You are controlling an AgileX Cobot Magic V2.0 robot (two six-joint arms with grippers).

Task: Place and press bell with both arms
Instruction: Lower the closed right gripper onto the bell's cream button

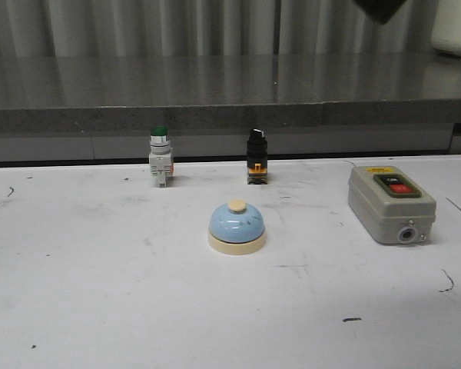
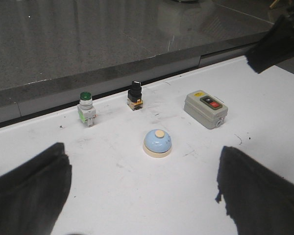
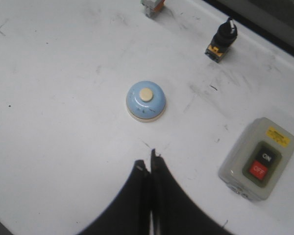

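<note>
In the middle of the white table point(image 1: 100, 307) sits the light-blue call bell point(image 1: 237, 227), upright on its cream base ring, cream knob on top, nothing touching it. At its ten o'clock in the front view stands the green-capped push button point(image 1: 160, 156), at twelve o'clock the black selector switch point(image 1: 257, 156), and out at three o'clock the grey switch box point(image 1: 390, 204) with its ON and OFF buttons. The left gripper point(image 2: 142, 188) hangs with its fingers point(image 2: 32, 193) spread wide apart and empty, the bell between and beyond them. The right gripper point(image 3: 150, 169) has its fingertips pressed together, holding nothing, poised above the table near the bell.
</note>
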